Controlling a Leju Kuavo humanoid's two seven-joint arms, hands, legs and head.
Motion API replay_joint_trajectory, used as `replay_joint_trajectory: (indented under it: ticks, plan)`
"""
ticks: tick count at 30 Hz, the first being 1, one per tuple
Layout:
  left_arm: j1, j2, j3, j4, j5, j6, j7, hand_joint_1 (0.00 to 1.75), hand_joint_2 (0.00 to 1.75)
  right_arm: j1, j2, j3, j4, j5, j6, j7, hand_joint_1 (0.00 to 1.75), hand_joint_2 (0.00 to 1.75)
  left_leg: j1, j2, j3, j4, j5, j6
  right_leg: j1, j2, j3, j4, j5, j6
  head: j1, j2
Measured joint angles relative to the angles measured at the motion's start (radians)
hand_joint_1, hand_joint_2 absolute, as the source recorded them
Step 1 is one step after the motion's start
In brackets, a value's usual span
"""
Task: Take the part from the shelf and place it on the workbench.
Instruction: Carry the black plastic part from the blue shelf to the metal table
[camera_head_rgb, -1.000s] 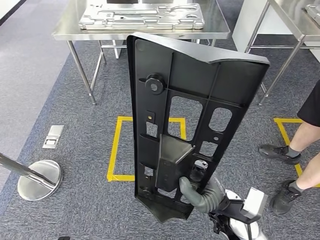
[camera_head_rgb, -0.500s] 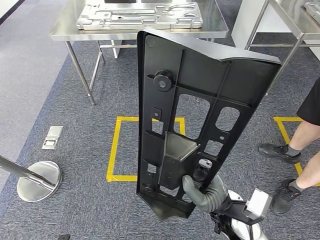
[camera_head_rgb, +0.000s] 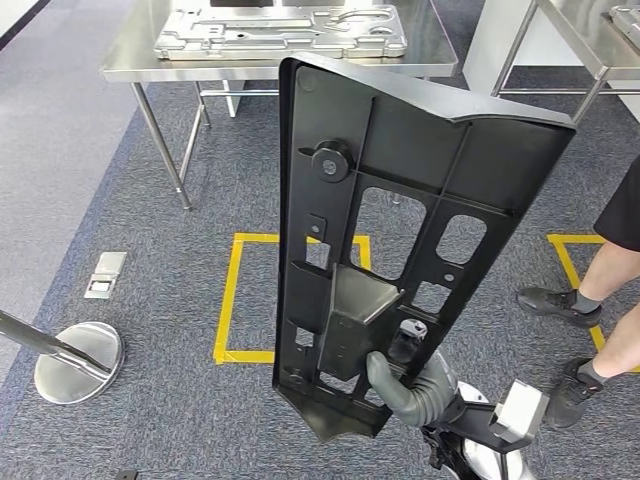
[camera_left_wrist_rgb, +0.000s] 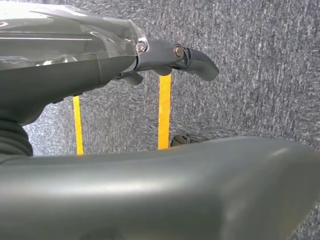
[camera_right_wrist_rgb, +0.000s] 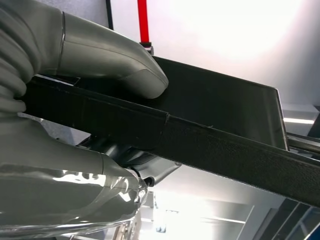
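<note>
Black plastic part (camera_head_rgb: 392, 230) stood up tall, gripped low down by the right hand (camera_head_rgb: 404, 385). The left hand (camera_left_wrist_rgb: 166, 55) held nothing, fingers apart.

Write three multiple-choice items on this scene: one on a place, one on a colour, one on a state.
1. Where does the silver metal plate lie?
A. on the steel workbench
B. on the carpet
C. in the right hand

2. What colour is the floor tape?
A. red
B. yellow
C. white

3. How is the black part held?
A. lying flat on the carpet
B. gripped at its lower end by the right hand
C. resting on the workbench

Key: 1 A, the plate sits on the bench top; 2 B, a yellow square marks the carpet; 3 B, the thumb and fingers clamp its edge.
</note>
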Motion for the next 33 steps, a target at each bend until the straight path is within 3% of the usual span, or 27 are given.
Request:
replay_joint_trajectory:
  ticks: [13, 16, 18, 20, 22, 23, 26, 28, 30, 33]
  plan:
    - [0.000, 0.000, 0.001, 0.000, -0.006, 0.002, 0.021, 0.00, 1.75, 0.010, 0.006, -0.015, 0.000, 0.009, 0.000, 0.000, 1.75, 1.75, 0.000, 0.000, 0.000, 0.001, 0.000, 0.000, 0.000, 0.000, 0.000, -0.001, 0.000, 0.000, 0.000, 0.000]
    - [-0.001, 0.000, 0.001, 0.000, -0.006, 0.002, 0.021, 0.00, 1.75, 0.012, 0.009, -0.017, -0.005, 0.010, 0.000, 0.000, 1.75, 1.75, -0.002, 0.004, 0.015, -0.019, 0.006, 0.017, -0.004, -0.001, 0.010, -0.015, 0.005, 0.013, 0.000, 0.000]
    - [0.000, -0.002, 0.000, 0.000, -0.006, 0.003, 0.021, 0.00, 1.75, 0.012, 0.010, -0.018, -0.009, 0.011, 0.000, -0.001, 1.75, 1.75, 0.003, 0.012, 0.040, -0.052, 0.018, 0.029, -0.002, -0.007, 0.002, 0.017, -0.016, 0.017, 0.000, 0.000]
    - [0.000, -0.003, 0.000, 0.000, -0.006, 0.003, 0.021, 0.00, 1.75, 0.013, 0.011, -0.020, -0.010, 0.011, 0.000, -0.002, 1.75, 1.75, 0.008, 0.019, 0.052, -0.065, 0.020, 0.030, -0.002, -0.012, -0.053, 0.126, -0.071, 0.019, 0.001, 0.000]
    - [0.001, -0.003, 0.000, 0.000, -0.006, 0.003, 0.020, 0.00, 1.75, 0.019, 0.011, -0.021, -0.009, 0.011, -0.001, -0.002, 1.75, 1.75, 0.011, 0.022, 0.056, -0.064, 0.015, 0.025, -0.006, -0.013, -0.109, 0.221, -0.099, 0.026, 0.001, 0.000]
    - [0.001, -0.004, 0.000, 0.000, -0.006, 0.003, 0.020, 0.00, 1.75, 0.021, 0.011, -0.022, -0.009, 0.011, -0.001, -0.002, 1.75, 1.75, 0.014, 0.022, 0.058, -0.062, 0.011, 0.020, -0.008, -0.014, -0.114, 0.221, -0.085, 0.032, 0.001, 0.000]
    - [0.002, -0.004, 0.000, 0.000, -0.006, 0.003, 0.019, 0.00, 1.75, 0.023, 0.011, -0.022, -0.008, 0.011, -0.001, -0.002, 1.75, 1.75, 0.028, 0.019, 0.066, -0.043, -0.013, -0.006, -0.016, -0.011, -0.043, 0.061, 0.012, 0.052, 0.001, 0.000]
    - [0.001, -0.003, 0.000, 0.000, -0.006, 0.003, 0.019, 0.00, 1.75, 0.025, 0.012, -0.022, -0.009, 0.010, -0.001, -0.002, 1.75, 1.75, 0.028, 0.016, 0.063, -0.025, -0.029, -0.023, -0.017, -0.003, -0.016, 0.006, 0.025, 0.043, 0.002, 0.000]
    - [0.001, -0.002, 0.000, 0.000, -0.006, 0.003, 0.019, 0.00, 1.75, 0.027, 0.012, -0.022, -0.009, 0.010, -0.002, -0.002, 1.75, 1.75, 0.027, 0.014, 0.062, -0.019, -0.035, -0.028, -0.015, -0.001, -0.017, 0.012, 0.015, 0.022, 0.002, 0.000]
    - [-0.002, -0.003, 0.000, 0.000, -0.007, 0.003, 0.019, 0.00, 1.75, 0.027, 0.014, -0.022, -0.010, 0.010, -0.002, -0.002, 1.75, 1.75, 0.027, 0.042, 0.045, 0.025, -0.062, -0.036, -0.017, -0.014, -0.011, 0.014, 0.008, 0.004, 0.001, 0.000]
